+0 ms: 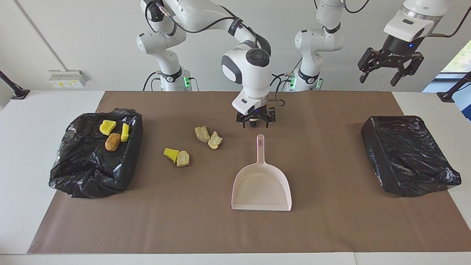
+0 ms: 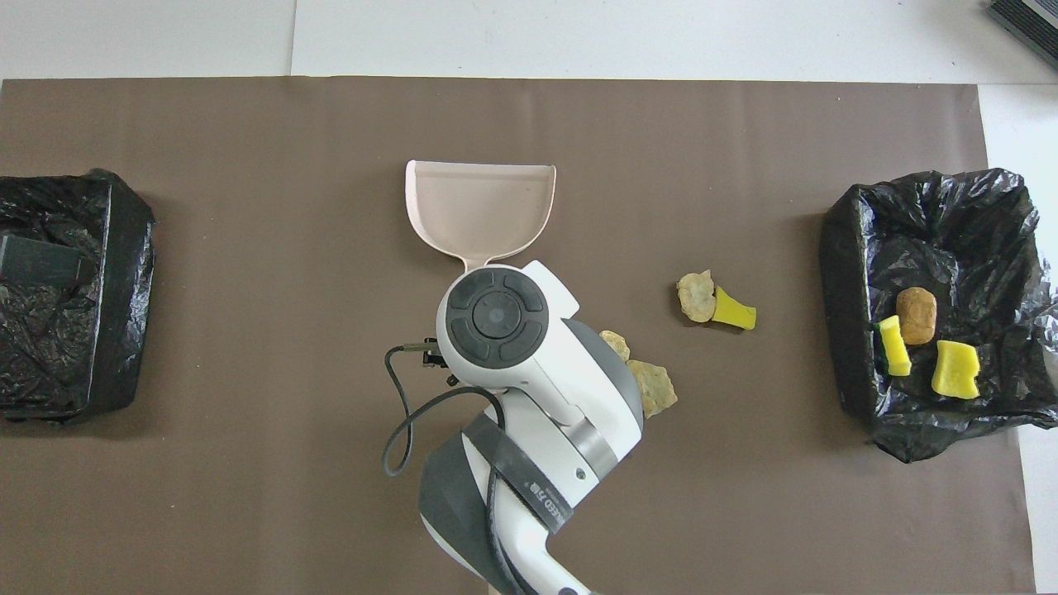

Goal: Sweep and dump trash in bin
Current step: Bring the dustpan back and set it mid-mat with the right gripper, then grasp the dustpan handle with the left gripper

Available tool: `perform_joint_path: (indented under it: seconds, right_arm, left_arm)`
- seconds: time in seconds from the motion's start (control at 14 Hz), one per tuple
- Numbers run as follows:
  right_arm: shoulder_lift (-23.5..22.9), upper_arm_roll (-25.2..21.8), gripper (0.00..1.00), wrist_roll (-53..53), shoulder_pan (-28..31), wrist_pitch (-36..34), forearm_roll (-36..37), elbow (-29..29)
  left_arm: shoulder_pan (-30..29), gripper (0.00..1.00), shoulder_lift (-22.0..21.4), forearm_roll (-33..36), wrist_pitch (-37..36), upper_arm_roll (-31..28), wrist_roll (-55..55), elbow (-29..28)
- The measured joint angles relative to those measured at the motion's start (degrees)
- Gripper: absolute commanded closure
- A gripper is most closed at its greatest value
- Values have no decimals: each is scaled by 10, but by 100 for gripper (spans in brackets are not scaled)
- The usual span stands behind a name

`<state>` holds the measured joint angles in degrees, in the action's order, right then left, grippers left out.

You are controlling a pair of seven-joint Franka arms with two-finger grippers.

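Facing view: four pieces of trash (image 1: 192, 145) lie on the mat (image 1: 331, 228), three more in the bin (image 1: 92, 162) at the right arm's end. The dustpan (image 1: 261, 186) lies free; the right hand (image 1: 255, 123) hangs open over its handle tip. The left hand (image 1: 390, 68) waits open, raised.

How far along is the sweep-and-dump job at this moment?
Partly done. Three chunks already lie in the bin at the right arm's end. Nothing is in hand: the right gripper hangs open above the mat, clear of the empty dustpan; the left gripper waits, raised and open. Four chunks on the mat are left.
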<state>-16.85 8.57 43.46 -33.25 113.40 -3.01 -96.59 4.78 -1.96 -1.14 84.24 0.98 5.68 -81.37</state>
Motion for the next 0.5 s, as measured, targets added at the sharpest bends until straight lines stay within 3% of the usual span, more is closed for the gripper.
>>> perform_joint_path:
  seconds: [0.29, 0.5]
  right_arm:
    - [117, 13, 0, 4, -51, 7, -63, -179]
    - [191, 14, 0, 5, -103, 56, -113, -307]
  left_arm:
    - [11, 0, 28, 0, 45, 12, 1, -1]
    - [53, 0, 65, 0, 95, 15, 1, -3]
